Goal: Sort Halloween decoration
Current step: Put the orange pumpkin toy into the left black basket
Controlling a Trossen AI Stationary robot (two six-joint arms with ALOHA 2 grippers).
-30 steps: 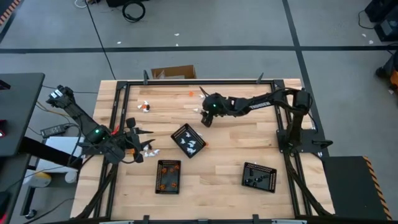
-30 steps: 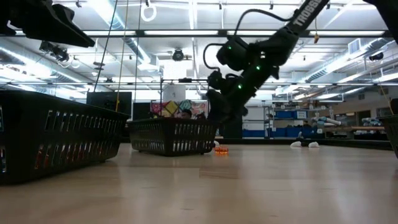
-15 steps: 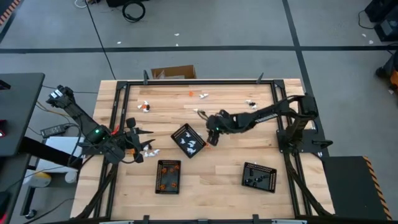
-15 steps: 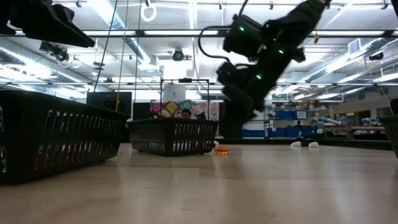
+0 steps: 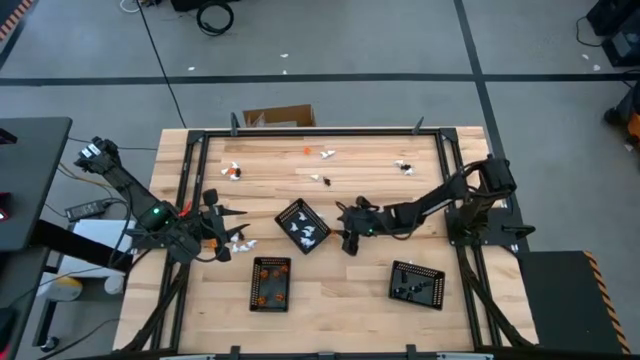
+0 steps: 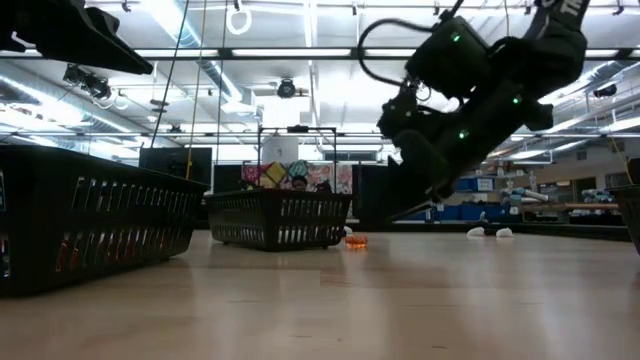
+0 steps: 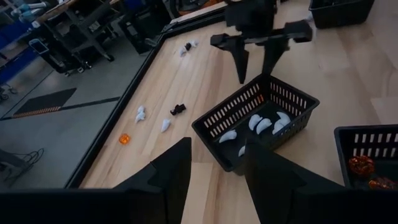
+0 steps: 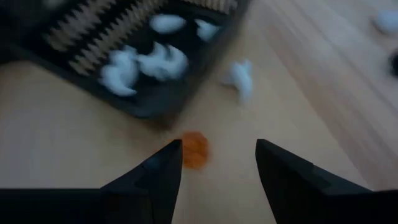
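Beside white-piece tray (image 5: 302, 224), orange piece (image 8: 194, 149)

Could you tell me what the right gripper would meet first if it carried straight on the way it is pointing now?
Most likely the small orange piece on the table beside the tray of white pieces: it lies just ahead between the right gripper's open fingers, though depth is unclear.

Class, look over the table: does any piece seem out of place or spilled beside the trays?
Yes. One white piece and one orange piece lie on the bare wood just outside the tray of white pieces, not in any tray. The open right hand hovers over the orange one.
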